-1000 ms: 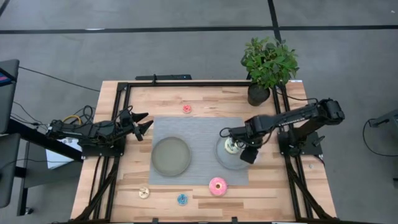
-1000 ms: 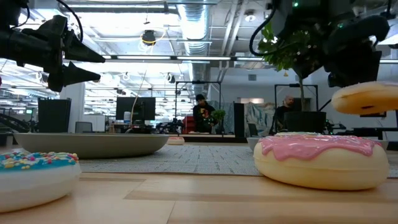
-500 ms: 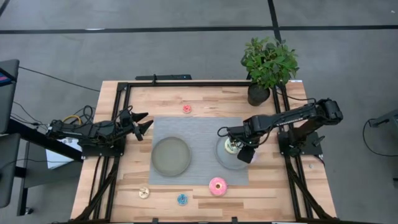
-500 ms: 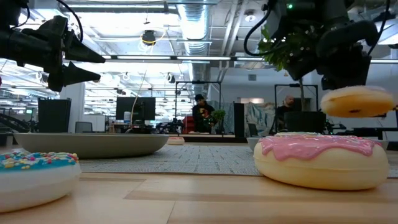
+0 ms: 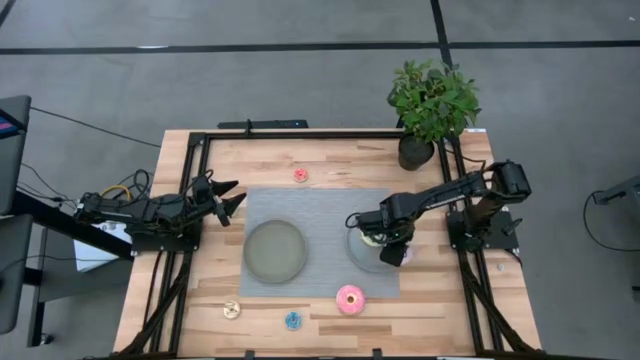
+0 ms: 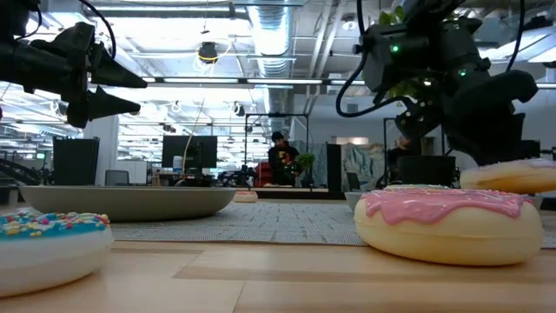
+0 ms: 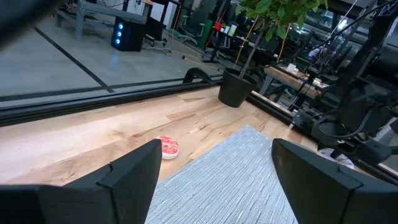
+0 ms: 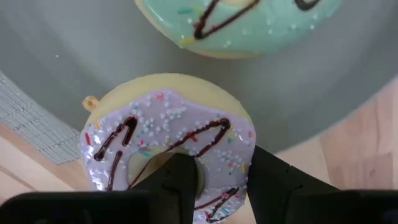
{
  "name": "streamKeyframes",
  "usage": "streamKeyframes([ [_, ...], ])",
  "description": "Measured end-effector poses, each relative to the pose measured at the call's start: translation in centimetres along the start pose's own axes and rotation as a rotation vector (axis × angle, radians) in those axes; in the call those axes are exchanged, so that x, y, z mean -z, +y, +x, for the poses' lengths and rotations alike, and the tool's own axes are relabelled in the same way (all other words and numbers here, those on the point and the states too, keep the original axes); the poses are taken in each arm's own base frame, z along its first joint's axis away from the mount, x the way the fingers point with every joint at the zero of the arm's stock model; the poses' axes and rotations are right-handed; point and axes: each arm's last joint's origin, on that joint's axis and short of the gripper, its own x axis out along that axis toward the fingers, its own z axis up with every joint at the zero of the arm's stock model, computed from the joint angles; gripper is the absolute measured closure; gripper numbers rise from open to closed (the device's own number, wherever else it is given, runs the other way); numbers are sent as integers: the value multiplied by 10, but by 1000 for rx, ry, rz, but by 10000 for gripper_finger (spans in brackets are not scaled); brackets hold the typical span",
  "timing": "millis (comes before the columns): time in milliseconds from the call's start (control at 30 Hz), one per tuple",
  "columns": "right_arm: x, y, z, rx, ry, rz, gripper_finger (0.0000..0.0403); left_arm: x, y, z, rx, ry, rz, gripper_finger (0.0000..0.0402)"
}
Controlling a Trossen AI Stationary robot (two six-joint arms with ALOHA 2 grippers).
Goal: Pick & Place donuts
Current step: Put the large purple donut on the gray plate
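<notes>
My right gripper (image 5: 384, 243) is shut on a white-purple sprinkled donut (image 8: 168, 146) low over the right grey-green plate (image 5: 361, 263). A green-iced donut (image 8: 236, 22) lies flat on that plate beside it. The pink donut (image 5: 350, 298), a tiny blue one (image 5: 293, 320) and a tiny cream one (image 5: 231, 309) lie on the wood near the front edge. A tiny red one (image 5: 300, 174) lies toward the far edge. My left gripper (image 5: 232, 197) waits open at the table's left, pointing level. My right gripper has one finger (image 8: 181, 177) in the donut's hole and the other (image 8: 273, 180) outside its rim, pinching the ring's wall (image 8: 229, 167) between them. The fingers come steeply from above. The donut (image 6: 512, 176) hangs nearly level by the plate's rim; whether it touches the plate, I cannot tell.
A second grey-green plate (image 5: 276, 251) sits on the left half of the grey mat (image 5: 320, 205). A potted plant (image 5: 430, 105) stands at the far right corner. Black frame rails run along the table's sides.
My right gripper has gone down toward the right plate and a little toward the table's left, still shut on the white-purple donut. The donut has sunk with it from well above the plate to just over it.
</notes>
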Motion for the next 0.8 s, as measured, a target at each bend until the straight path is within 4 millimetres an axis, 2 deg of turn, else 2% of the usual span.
streamKeyframes([
  [800,-11,-17,-4,17,-47,41,294,0,0,0,-2,-1,0,104],
])
